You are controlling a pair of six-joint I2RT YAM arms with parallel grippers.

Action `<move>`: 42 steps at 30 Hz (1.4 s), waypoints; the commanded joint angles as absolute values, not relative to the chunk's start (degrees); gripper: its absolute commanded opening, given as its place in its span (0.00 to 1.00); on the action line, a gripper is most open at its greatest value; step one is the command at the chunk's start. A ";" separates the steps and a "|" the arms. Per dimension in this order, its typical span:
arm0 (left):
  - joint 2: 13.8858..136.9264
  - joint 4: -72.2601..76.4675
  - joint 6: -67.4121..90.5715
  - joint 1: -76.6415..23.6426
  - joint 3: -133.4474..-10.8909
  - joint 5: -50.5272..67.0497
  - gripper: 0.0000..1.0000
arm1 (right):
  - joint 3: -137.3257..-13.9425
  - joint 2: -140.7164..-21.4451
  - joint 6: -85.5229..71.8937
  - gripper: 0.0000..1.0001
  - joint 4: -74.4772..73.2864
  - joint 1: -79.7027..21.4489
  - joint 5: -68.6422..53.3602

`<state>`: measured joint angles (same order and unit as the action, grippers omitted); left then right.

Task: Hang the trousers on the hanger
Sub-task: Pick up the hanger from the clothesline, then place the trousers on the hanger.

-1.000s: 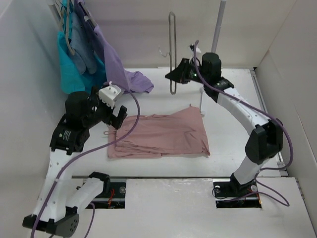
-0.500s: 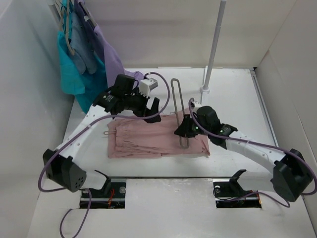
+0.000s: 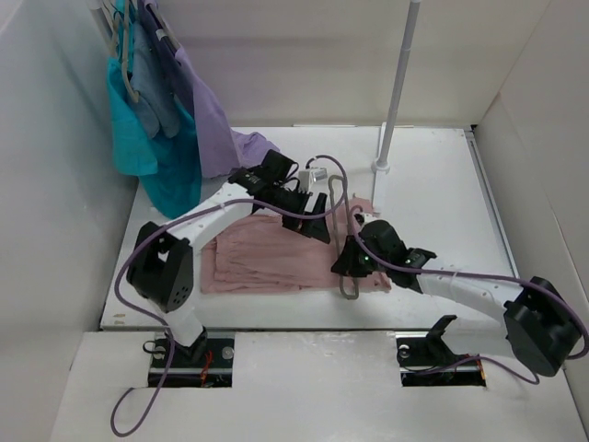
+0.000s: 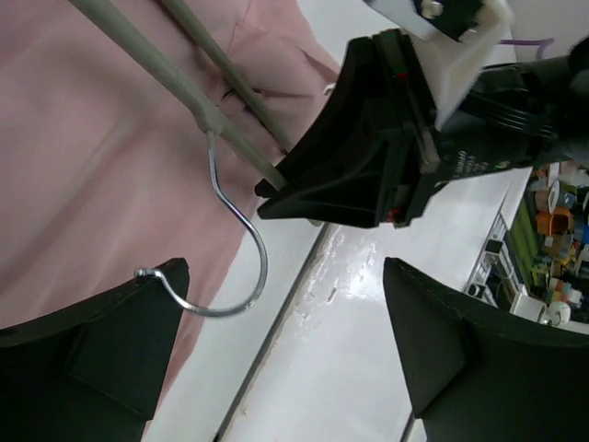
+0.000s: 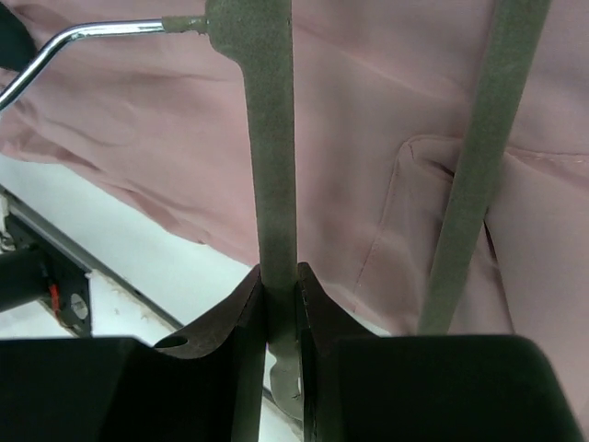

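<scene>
Assessing progress, we judge the task to be at an early stage. The trousers (image 3: 267, 262) lie folded flat on the surface (image 3: 433, 184), and no part of the cloth is draped over or threaded through the hanger (image 5: 267, 138). In the top view the hanger lies across the 3 o'clock end of the trousers, with its frame running roughly from 12 to 6 o'clock. Its metal hook sits at the cloth edge, partly over bare surface.

The right pincer (image 5: 279, 284) is pressed together on the frame arm that carries the hook, pinching it. The left pincer (image 4: 281, 276) is spread wide and grips nothing. It hovers at 11 o'clock from the right pincer, with the hook lying between its fingers.

Securing the hanger is done. What remains, in our judgement, is everything involving the cloth: lifting a trouser end, passing it over a frame bar and settling it evenly.
</scene>
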<state>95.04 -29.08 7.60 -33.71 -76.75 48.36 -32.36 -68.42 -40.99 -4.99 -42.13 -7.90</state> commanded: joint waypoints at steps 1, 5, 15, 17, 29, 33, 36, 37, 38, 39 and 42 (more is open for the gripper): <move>98.77 -28.38 7.57 -34.10 -79.18 51.15 0.82 | -32.61 -70.57 -40.35 0.00 -1.76 -42.71 -7.38; 101.42 -29.53 6.07 -34.63 -79.19 50.54 0.62 | -32.61 -72.07 -39.82 0.00 -0.71 -42.71 -8.53; 102.04 -29.01 6.06 -33.40 -80.42 49.48 0.17 | -33.13 -74.44 -37.36 0.00 -0.70 -41.57 -12.56; 102.04 -29.00 6.06 -32.87 -80.42 50.19 0.25 | -33.13 -74.44 -37.35 0.00 -0.70 -41.05 -12.57; 102.04 -28.92 7.47 -29.97 -81.04 49.66 0.19 | -33.66 -75.59 -36.30 0.00 -0.70 -40.00 -13.71; 102.57 -28.92 7.47 -29.97 -80.51 49.66 0.00 | -33.66 -74.45 -36.83 0.00 -0.70 -39.29 -13.71; 103.27 -29.44 6.95 -29.97 -80.51 49.04 0.00 | -34.19 -74.44 -36.83 0.00 -0.70 -38.76 -14.23; 103.97 -29.44 6.94 -29.97 -80.51 48.52 0.00 | -34.19 -74.44 -36.83 0.00 -0.70 -38.15 -14.76; 103.97 -29.44 6.94 -29.97 -81.29 48.52 0.00 | -34.80 -74.44 -36.83 0.05 -0.70 -38.14 -14.77; 104.67 -30.14 6.94 -29.97 -81.99 47.82 0.00 | -34.80 -74.97 -36.83 0.17 -0.70 -37.36 -15.81; 106.34 -31.99 5.63 -29.97 -85.95 44.75 0.00 | -37.51 -73.84 -35.51 0.71 -3.24 -36.04 -18.98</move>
